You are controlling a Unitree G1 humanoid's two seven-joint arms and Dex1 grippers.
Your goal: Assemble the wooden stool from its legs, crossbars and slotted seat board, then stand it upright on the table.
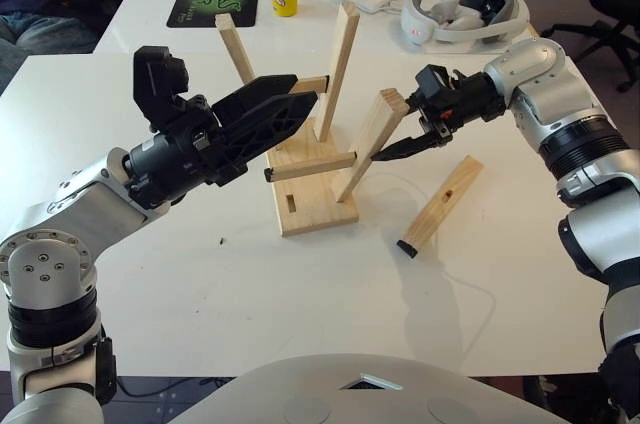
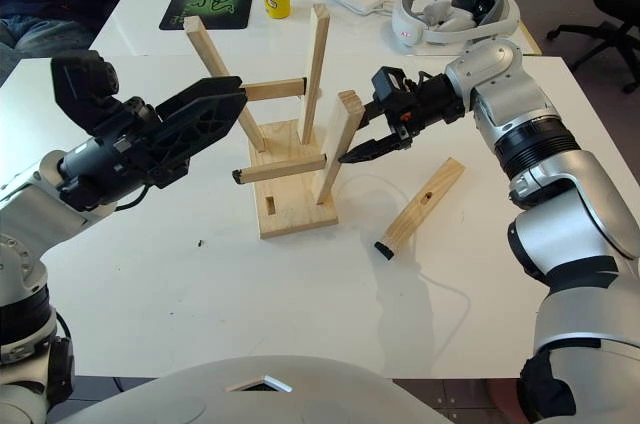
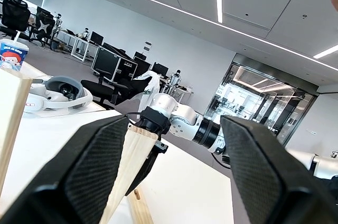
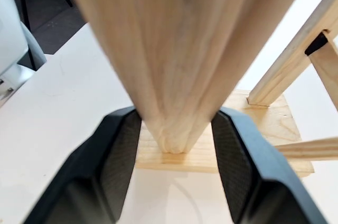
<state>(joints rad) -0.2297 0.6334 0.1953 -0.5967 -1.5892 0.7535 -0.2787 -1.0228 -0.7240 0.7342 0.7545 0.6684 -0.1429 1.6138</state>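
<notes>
Now my right pincer [image 1: 400,149] clamps the leaning leg [image 1: 365,159], its long axis running 1 to 7 o'clock. The seat board [image 1: 310,214] lies at 7 o'clock from my grip.

Silver-grey arms [image 1: 70,212], black end effectors [image 1: 303,94]

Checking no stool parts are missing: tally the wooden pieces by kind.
Seat board: 1
Legs on the board: 3
Crossbars: 2
Loose stick lying flat: 1
Total: 7
</notes>
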